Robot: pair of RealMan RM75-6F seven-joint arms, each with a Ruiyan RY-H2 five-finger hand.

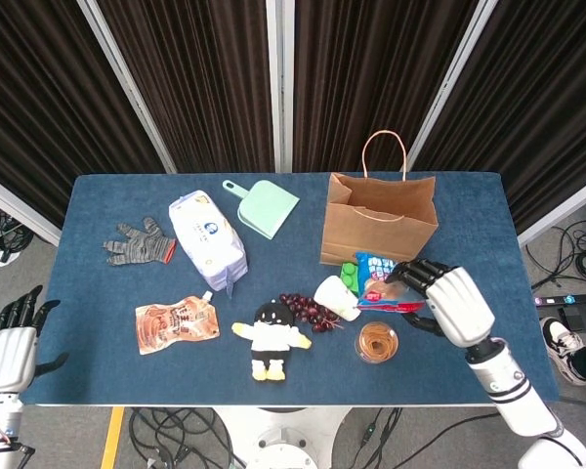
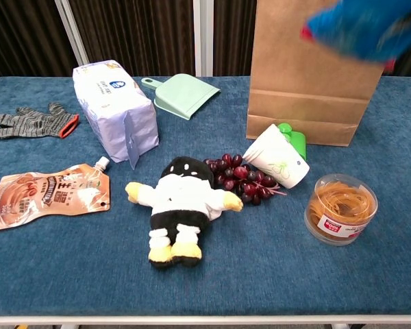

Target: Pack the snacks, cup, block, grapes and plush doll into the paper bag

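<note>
My right hand [image 1: 449, 303] grips a blue snack bag [image 1: 379, 285] and holds it off the table, just in front of the brown paper bag [image 1: 378, 227]. In the chest view the blue snack bag [image 2: 359, 27] is a blur high against the paper bag [image 2: 308, 75]. A white cup [image 1: 337, 297] lies on its side with a green block [image 1: 349, 273] behind it and the grapes [image 1: 306, 310] to its left. The plush doll [image 1: 271, 338] lies face up near the front. An orange snack pouch [image 1: 176, 322] lies flat at the left. My left hand [image 1: 8, 347] hangs open off the table's left front corner.
A clear tub of rubber bands [image 1: 377, 341] stands under the raised snack. A grey glove [image 1: 137, 243], a lilac wipes pack [image 1: 207, 238] and a green dustpan [image 1: 266, 207] lie at the back left. The table's front edge [image 1: 273, 403] runs close to the doll.
</note>
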